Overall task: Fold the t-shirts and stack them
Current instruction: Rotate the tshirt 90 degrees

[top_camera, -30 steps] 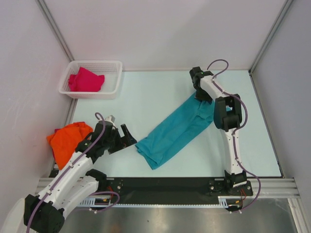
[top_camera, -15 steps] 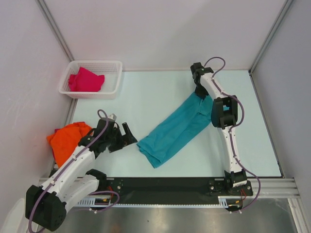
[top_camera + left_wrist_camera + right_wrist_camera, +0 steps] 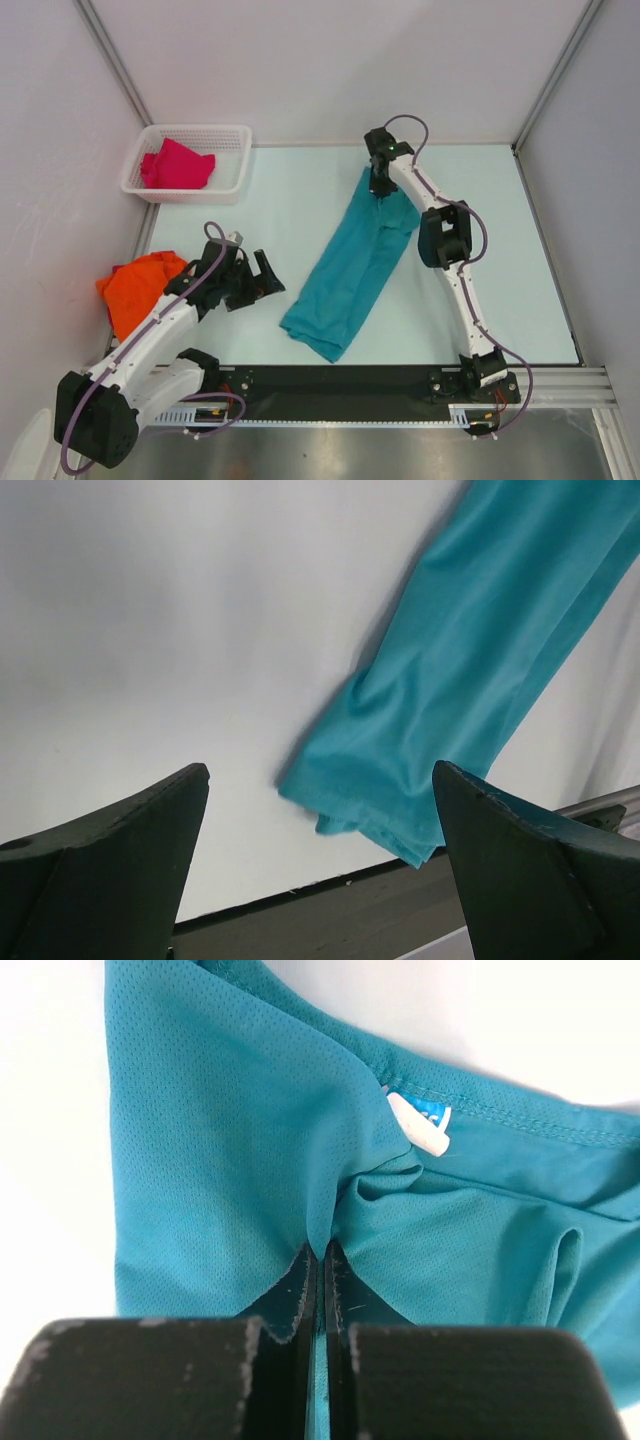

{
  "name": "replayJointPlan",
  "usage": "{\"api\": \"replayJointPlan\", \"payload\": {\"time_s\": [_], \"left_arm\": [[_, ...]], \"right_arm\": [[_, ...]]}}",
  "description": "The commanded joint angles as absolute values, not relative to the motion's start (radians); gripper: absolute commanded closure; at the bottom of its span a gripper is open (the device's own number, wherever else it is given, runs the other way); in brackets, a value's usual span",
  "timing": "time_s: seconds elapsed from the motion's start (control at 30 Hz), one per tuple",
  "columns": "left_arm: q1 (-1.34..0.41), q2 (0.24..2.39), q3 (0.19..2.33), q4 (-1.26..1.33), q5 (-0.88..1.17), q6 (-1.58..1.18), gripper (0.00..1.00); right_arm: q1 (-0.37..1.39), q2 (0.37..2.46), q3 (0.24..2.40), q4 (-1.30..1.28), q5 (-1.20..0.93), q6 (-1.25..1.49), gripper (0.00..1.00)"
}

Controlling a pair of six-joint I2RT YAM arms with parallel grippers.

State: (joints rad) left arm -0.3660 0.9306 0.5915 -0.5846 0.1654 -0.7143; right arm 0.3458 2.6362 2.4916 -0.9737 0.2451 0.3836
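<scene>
Teal-blue t-shirt (image 3: 350,270): top view, lying long across mid surface (image 3: 300,195), far end under right claw (image 3: 378,187). Left wrist: left claw (image 3: 320,775) wide open, empty, above shirt's near end. Right wrist: jaws pinched tight on cloth beside neck label (image 3: 420,1122).

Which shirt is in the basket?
The magenta-red t-shirt, bunched up inside the white basket. The orange t-shirt and the teal t-shirt both lie outside it.
</scene>
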Motion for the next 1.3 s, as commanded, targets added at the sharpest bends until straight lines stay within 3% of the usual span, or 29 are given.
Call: {"api": "replayJointPlan", "payload": {"time_s": [0.0, 0.13, 0.2, 0.23, 0.27, 0.33, 0.37, 0.47, 0.93, 1.17, 1.27], "left_arm": [[-0.357, 0.925, 0.626, -0.552, 0.186, -0.704, 0.00], [-0.356, 0.916, 0.621, -0.552, 0.189, -0.704, 0.00], [-0.356, 0.907, 0.620, -0.554, 0.190, -0.704, 0.00], [-0.354, 0.904, 0.617, -0.554, 0.190, -0.703, 0.00], [-0.354, 0.897, 0.615, -0.555, 0.192, -0.704, 0.00], [-0.353, 0.888, 0.606, -0.555, 0.192, -0.706, 0.00], [-0.353, 0.882, 0.604, -0.555, 0.190, -0.706, 0.00], [-0.347, 0.871, 0.595, -0.555, 0.195, -0.709, 0.00], [-0.345, 0.867, 0.583, -0.543, 0.202, -0.715, 0.00], [-0.344, 0.865, 0.577, -0.531, 0.212, -0.723, 0.01], [-0.342, 0.862, 0.578, -0.529, 0.222, -0.723, 0.00]], "right_arm": [[0.468, 2.689, 2.499, -0.922, -0.038, 0.356, 1.00], [0.512, 2.686, 2.496, -0.923, -0.119, 0.321, 1.00], [0.522, 2.678, 2.491, -0.927, -0.104, 0.324, 0.94], [0.522, 2.672, 2.487, -0.919, -0.091, 0.325, 0.89], [0.520, 2.668, 2.481, -0.913, -0.084, 0.327, 0.78], [0.515, 2.652, 2.480, -0.901, -0.074, 0.324, 0.69], [0.515, 2.646, 2.480, -0.897, -0.069, 0.324, 0.59], [0.508, 2.608, 2.485, -0.885, -0.057, 0.322, 0.45], [0.532, 2.300, 2.412, -0.897, 0.038, 0.337, 0.41], [0.618, 2.111, 1.934, -0.784, 0.041, 0.435, 0.41], [0.655, 2.086, 1.836, -0.749, 0.028, 0.481, 0.41]]}}
